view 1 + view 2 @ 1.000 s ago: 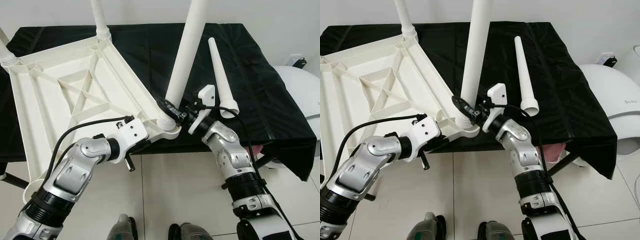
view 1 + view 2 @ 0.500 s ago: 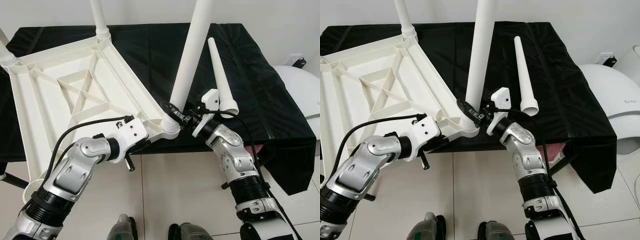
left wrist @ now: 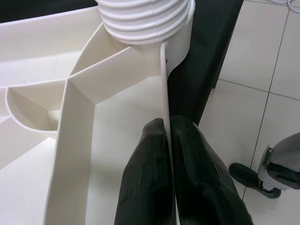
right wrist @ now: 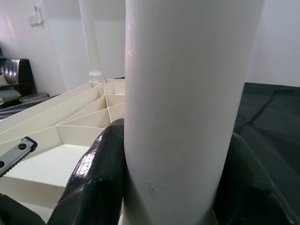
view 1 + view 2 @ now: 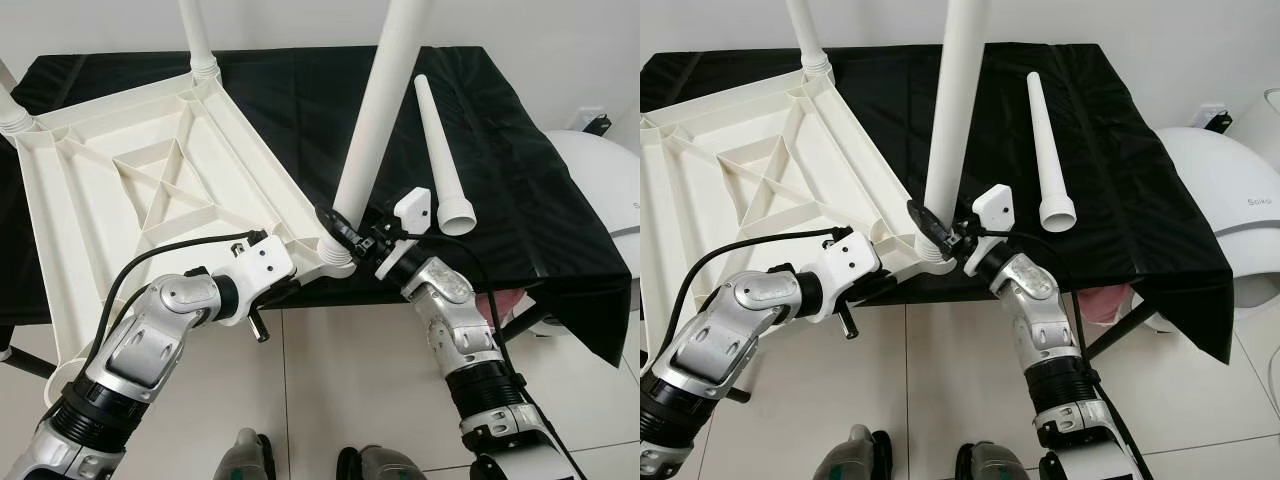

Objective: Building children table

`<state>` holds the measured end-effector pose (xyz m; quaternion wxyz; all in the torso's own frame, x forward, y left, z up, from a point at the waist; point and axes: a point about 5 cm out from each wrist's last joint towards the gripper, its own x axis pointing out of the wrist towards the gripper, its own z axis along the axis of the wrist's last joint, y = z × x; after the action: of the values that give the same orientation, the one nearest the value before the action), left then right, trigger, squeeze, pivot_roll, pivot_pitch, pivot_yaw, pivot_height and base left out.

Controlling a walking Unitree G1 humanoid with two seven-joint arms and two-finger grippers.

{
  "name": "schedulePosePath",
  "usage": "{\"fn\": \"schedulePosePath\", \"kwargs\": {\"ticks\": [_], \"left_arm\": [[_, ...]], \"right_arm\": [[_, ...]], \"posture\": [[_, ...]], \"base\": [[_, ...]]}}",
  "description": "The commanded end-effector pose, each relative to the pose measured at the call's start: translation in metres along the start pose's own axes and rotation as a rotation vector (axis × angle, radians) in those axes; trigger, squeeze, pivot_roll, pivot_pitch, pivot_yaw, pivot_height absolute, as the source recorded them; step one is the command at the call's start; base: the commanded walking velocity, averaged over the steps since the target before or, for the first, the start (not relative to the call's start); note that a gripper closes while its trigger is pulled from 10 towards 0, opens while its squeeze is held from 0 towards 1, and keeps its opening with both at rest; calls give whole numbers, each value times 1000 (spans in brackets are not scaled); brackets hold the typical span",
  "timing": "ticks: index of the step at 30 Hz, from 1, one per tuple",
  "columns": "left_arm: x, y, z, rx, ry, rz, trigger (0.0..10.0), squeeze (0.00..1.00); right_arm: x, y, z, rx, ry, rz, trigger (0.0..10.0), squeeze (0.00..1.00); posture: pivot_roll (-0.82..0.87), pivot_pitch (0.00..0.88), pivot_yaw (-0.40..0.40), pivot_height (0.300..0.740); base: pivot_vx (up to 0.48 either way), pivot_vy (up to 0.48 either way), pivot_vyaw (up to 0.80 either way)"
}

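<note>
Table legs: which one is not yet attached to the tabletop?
The loose leg lying flat on the black cloth; the others stand upright in the tabletop corners.

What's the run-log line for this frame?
left gripper: shut on tabletop rim | right gripper: shut on leg at corner socket | spare leg: on cloth

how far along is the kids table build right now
Two legs already stand in the upturned tabletop. In hand: the right gripper clasps a third leg at its corner socket, while the left gripper pinches the rim. Left: the loose leg on the black cloth.
</note>
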<state>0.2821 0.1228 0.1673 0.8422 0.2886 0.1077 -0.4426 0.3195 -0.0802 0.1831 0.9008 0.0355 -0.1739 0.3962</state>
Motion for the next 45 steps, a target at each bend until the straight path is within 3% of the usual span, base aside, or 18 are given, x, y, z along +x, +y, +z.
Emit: {"fn": "schedulePosePath", "kwargs": {"ticks": [1,18,32,45], "left_arm": [[-5,4,-2,10,24,25,10000,0],[-5,2,-1,9,22,23,10000,0],[-6,2,-1,11,24,16,10000,0],[-7,1,0,5,25,9,10000,0]], "right_arm": [[-6,3,-12,3,57,5,10000,0],[-12,-17,-13,-79,95,-26,10000,0],[-11,-8,-17,-60,102,54,10000,0],[-10,-12,-16,-85,133,131,10000,0]], "posture": [[-12,213,-22,740],[-16,194,-24,740],[-15,203,-18,740],[-11,210,-16,740]], "base": [[0,0,0],[0,0,0],[0,0,0],[0,0,0]]}}
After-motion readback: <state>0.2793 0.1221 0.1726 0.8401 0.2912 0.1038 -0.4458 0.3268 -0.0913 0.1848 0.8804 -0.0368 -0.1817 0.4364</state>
